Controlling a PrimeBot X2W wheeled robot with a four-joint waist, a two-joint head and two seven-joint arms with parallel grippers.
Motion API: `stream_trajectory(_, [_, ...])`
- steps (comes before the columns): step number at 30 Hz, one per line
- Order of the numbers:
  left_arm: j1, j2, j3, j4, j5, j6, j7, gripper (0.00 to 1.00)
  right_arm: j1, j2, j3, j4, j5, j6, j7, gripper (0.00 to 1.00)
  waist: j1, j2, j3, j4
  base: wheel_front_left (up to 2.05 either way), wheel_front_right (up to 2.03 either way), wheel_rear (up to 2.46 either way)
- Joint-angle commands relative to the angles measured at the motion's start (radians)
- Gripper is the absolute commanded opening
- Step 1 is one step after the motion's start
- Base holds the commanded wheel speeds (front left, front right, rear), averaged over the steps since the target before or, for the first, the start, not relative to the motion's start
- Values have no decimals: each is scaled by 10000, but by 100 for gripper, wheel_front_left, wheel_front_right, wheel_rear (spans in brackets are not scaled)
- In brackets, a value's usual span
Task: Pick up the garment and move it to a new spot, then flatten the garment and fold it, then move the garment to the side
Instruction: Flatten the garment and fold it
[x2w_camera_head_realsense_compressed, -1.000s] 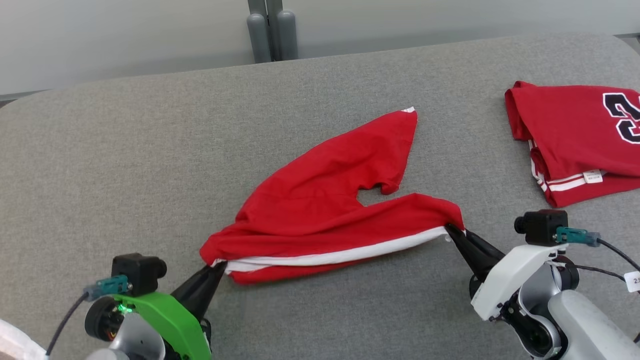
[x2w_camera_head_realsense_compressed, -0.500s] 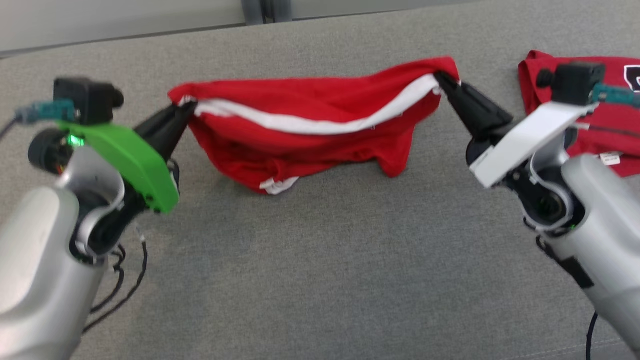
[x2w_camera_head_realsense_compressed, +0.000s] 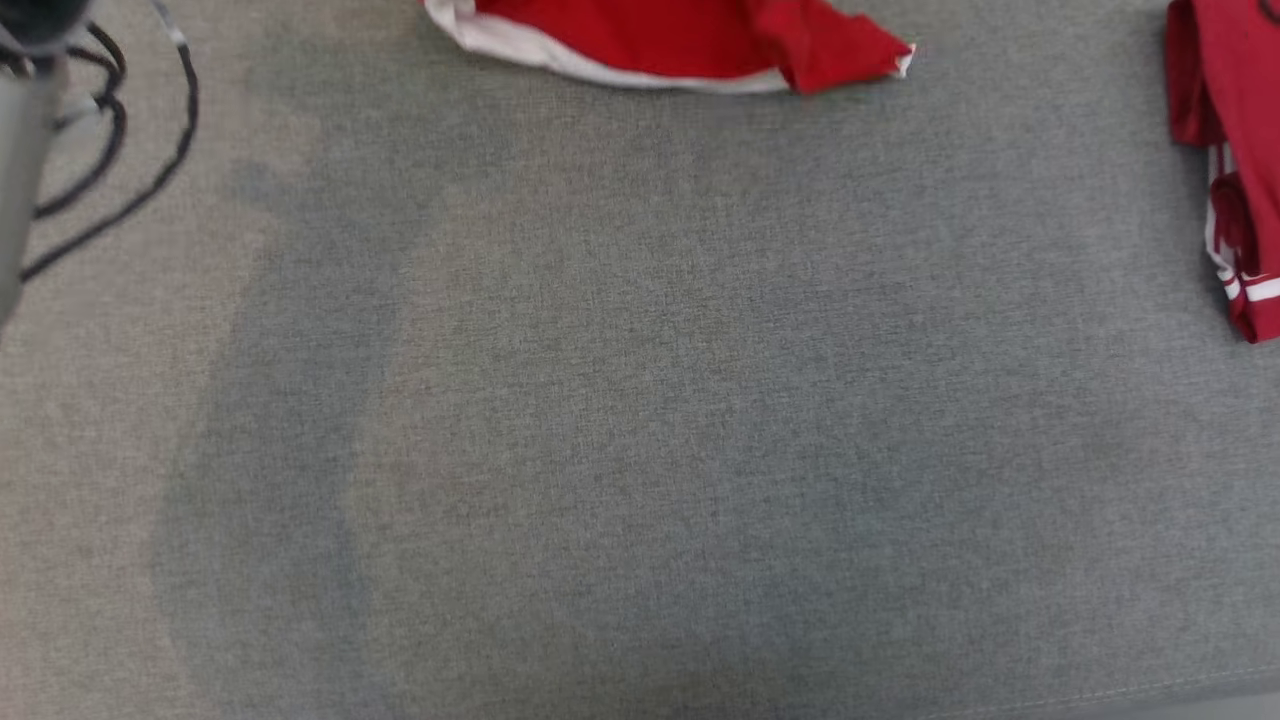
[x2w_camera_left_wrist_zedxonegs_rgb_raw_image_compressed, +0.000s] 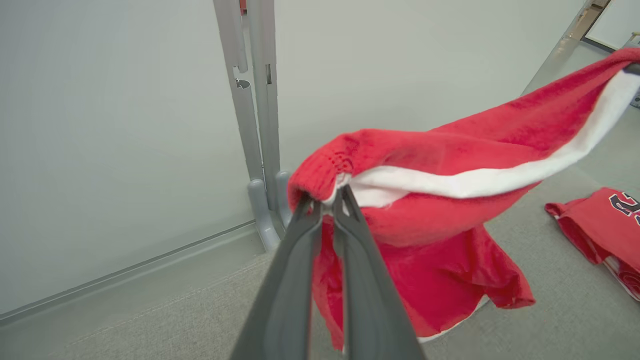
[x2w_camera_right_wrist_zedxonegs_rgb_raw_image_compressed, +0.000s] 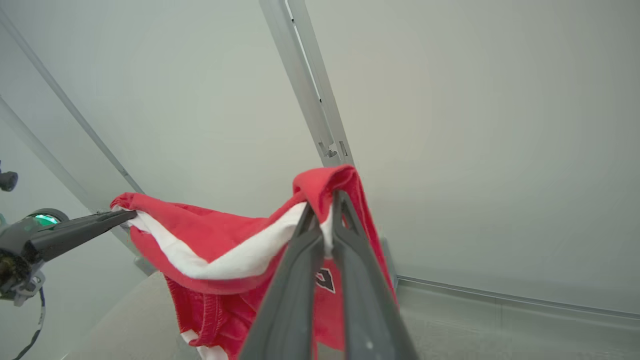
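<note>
We hold the red garment (x2w_camera_left_wrist_zedxonegs_rgb_raw_image_compressed: 450, 165) up between both arms. Our left gripper (x2w_camera_left_wrist_zedxonegs_rgb_raw_image_compressed: 327, 199) has its two dark fingers pressed together on one end of the white band (x2w_camera_left_wrist_zedxonegs_rgb_raw_image_compressed: 480, 182) along the garment's top edge. Our right gripper (x2w_camera_right_wrist_zedxonegs_rgb_raw_image_compressed: 324, 202) is pinched the same way on the other end, with a fold of red cloth draped over its tips. The band runs in a shallow sag from one gripper to the other, and the rest of the cloth hangs below it in loose folds. In the head view we see the lowest part of the garment at the top edge of the picture, its white-trimmed hem close over the grey fabric surface (x2w_camera_head_realsense_compressed: 640, 420); we cannot tell whether it touches. A second red jersey (x2w_camera_head_realsense_compressed: 1225, 150) lies on the same surface well off to our right, bunched, with white stripes along its edge and part of a dark number showing in the left wrist view. Black cables (x2w_camera_head_realsense_compressed: 120, 150) loop at the upper left of the head view. Behind the garment stand a pale wall (x2w_camera_left_wrist_zedxonegs_rgb_raw_image_compressed: 125, 150) and a grey post (x2w_camera_left_wrist_zedxonegs_rgb_raw_image_compressed: 255, 100).
</note>
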Motion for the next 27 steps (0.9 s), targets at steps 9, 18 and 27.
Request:
stream_trajectory(9, [-3124,-330,-556,1694,-43,-24,-1079,0,-2996,-58,359,946,29,7,-1312,0,-2,0,1508,79,0,0,0])
stream_trajectory(18, [-4172,-315,-1247,2537,-608,-25,-2110,0,-4248,-154,1121,1331,163,7,-2873,0,-2,0,1392,1,0,0,0])
stream_trajectory(27, [-3208,179,-2630,2560,-1672,-25,-1750,0,-3127,-510,2687,1152,1610,7,-1442,0,-2,0,755,-91,0,0,0])
